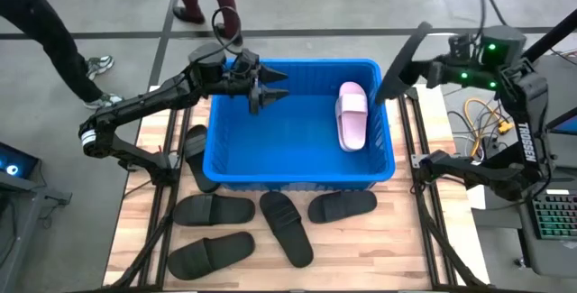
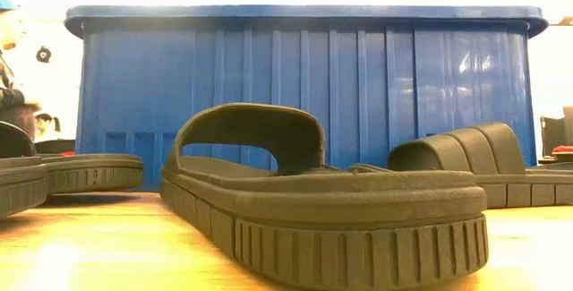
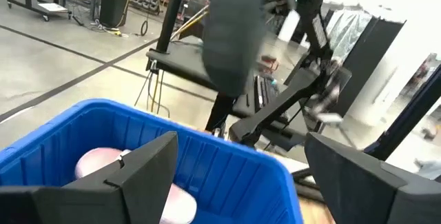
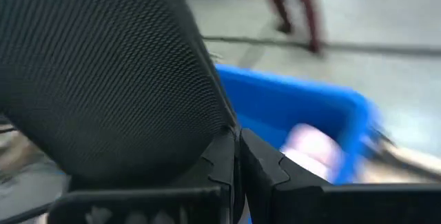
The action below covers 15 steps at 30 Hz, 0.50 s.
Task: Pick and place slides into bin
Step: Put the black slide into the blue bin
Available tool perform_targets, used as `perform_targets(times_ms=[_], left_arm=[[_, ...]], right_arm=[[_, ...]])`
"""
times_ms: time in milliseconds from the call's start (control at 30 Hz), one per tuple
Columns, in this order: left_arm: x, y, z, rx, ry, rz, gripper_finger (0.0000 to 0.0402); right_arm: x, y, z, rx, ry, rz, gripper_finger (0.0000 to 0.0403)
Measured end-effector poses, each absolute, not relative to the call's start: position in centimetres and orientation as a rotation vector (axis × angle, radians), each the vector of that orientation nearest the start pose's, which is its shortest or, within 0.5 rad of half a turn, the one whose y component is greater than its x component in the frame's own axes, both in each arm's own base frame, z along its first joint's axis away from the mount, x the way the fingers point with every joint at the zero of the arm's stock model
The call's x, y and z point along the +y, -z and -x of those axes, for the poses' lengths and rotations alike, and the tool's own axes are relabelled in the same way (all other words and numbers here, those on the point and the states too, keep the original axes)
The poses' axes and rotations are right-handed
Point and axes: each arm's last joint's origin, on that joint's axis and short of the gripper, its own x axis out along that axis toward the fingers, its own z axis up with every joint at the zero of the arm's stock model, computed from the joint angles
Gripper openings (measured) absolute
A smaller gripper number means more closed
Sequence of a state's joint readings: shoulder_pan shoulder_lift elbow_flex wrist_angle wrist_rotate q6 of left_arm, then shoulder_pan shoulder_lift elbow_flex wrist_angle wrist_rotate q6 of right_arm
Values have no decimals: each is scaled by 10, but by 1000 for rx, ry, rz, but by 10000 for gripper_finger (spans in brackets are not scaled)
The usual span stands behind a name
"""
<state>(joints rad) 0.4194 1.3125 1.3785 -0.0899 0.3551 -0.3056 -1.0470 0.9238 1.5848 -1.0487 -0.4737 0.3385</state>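
While the right gripper [image 1: 407, 54] clamped a black slide [image 1: 400, 60] above the bin's [image 1: 297, 174] right rim, the left gripper [image 1: 275, 95] hung spread and empty over the bin's back-left corner. Best play was carrying it inward past the rim before letting go. Pink slide [image 1: 352, 114] lay right; the blue floor left of it was free.
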Motion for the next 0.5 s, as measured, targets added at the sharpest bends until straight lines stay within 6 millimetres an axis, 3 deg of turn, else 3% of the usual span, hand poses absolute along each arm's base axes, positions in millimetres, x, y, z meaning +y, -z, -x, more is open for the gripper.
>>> perform_targets(times_ms=[500], left_arm=[[108,-443,-267,-90,-51,356,302]], right_arm=[[-79,-507,-88,13,333,-316,8]])
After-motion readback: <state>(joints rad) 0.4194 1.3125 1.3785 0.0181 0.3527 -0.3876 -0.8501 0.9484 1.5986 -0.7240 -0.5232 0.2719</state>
